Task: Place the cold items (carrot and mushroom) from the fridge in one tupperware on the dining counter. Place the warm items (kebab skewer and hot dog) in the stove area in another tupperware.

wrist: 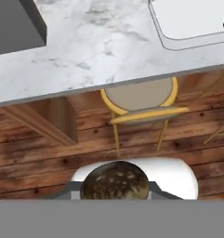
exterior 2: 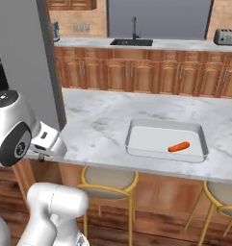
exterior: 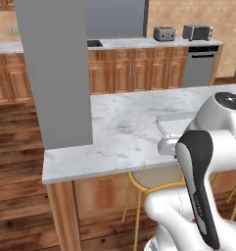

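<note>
I am parked at the dining counter [exterior 2: 103, 120] with the arm folded low in front of the base, and the cold half of the job looks partly done: the carrot [exterior 2: 178, 146] already lies inside the tupperware [exterior 2: 136, 144] on the marbled top, toward its right end, while I see no mushroom in that container yet. In the hand view a speckled brown, rounded thing, which I take for the mushroom [wrist: 114, 182], sits right at the bottom between where the finger tips should rise, so I judge the gripper [wrist: 114, 188] is closed on it and carrying it, though the tips themselves are hidden behind it and I cannot make out the contact directly. The hand camera looks down past the counter edge at a yellow-framed stool [wrist: 141, 100] and the wood floor, with a corner of the tupperware and a sliver of orange at the upper right. So I read the step in hand as bringing the mushroom to join the carrot. The next move calls for lifting the hand clear of the counter edge, swinging right and forward until it hangs over the open part of the container, left of the carrot, then lowering before letting go so the small round piece does not roll off the rim.
</note>
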Motion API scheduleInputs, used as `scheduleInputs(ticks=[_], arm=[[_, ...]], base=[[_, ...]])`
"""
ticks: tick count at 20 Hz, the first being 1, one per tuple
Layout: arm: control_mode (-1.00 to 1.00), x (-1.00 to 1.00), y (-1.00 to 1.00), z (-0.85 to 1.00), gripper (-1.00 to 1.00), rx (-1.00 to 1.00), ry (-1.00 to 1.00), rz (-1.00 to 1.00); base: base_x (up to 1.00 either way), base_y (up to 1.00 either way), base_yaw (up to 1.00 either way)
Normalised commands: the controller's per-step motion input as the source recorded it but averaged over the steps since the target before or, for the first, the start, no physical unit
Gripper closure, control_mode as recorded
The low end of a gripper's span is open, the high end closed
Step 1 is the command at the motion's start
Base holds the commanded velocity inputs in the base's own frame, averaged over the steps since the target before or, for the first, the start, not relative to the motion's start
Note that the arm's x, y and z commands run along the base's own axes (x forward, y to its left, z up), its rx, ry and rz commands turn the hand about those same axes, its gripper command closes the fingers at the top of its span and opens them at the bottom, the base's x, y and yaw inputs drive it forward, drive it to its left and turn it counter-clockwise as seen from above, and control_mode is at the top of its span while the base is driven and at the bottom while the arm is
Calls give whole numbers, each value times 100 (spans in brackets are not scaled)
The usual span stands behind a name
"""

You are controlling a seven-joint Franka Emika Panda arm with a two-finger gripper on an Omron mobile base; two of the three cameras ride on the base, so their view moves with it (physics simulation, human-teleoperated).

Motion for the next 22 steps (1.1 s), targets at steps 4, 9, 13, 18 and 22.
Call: scheduleInputs(ticks=[4,9,13,18,22], arm=[[100,0,0,0,100,0,0,0],[100,0,0,0,100,0,0,0],[100,0,0,0,100,0,0,0],[100,0,0,0,100,0,0,0],[100,0,0,0,100,0,0,0]], base=[[-77,-85,26],[-13,-65,-10],[41,-32,-35],[80,-22,-35],[90,2,-9]])
